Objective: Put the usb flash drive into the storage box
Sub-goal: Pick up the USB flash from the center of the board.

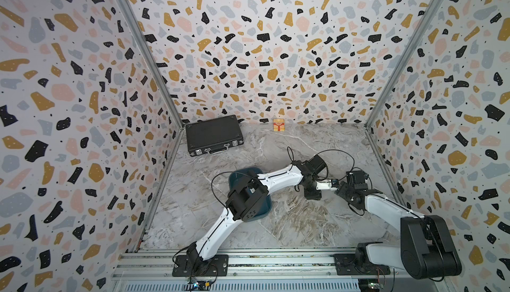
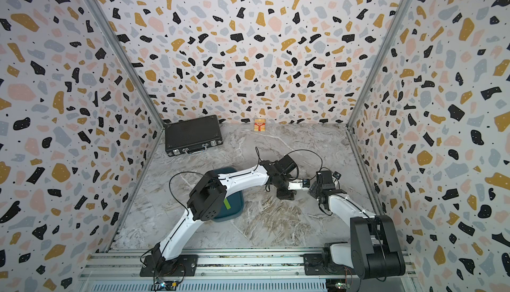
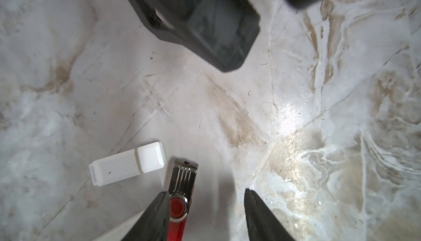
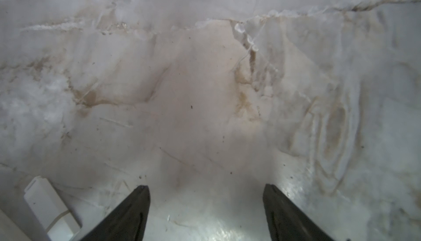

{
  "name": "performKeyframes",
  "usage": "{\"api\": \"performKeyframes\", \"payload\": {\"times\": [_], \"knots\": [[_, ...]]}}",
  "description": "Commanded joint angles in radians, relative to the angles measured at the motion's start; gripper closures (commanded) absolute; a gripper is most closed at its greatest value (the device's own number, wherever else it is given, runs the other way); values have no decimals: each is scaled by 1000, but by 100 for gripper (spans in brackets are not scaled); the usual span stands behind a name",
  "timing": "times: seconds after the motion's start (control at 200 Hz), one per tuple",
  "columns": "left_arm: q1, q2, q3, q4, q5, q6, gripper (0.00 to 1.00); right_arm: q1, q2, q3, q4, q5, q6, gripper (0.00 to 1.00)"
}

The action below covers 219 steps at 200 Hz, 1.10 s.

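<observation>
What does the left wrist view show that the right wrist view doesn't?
Left wrist only: the red flash drive with its metal swivel clip, lying between the open jaws of the left gripper, close against one; a black robot part sits beyond.
Right wrist only: the right gripper, jaws wide open with nothing between them.
Both: the white flash drive lying on the marble table.

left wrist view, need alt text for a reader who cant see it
The left gripper stands open over a marble table, a red flash drive with a metal swivel cover lying between its dark fingers, against one. A white capped flash drive lies beside it, and a blurred black robot part sits beyond.
</observation>
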Motion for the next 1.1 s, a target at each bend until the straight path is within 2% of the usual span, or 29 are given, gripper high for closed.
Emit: {"api": "performKeyframes", "payload": {"times": [0.0,0.365,0.681,0.891,0.976,1.091], "knots": [[7,22,11,-14,-6,18,46,-4,1,14,-6,-1,4,18],[7,6,-42,29,-102,9,54,-3,14,21,-6,-9,4,21],[7,-18,-7,53,-77,-20,53,-4,24,27,-6,-14,2,22],[7,24,23,27,-95,-17,54,-4,31,32,-6,-19,2,23],[7,31,24,17,-95,-20,58,-3,36,35,-12,-20,2,24],[7,37,25,4,-112,-27,70,-4,40,39,-16,-19,1,24]]}}
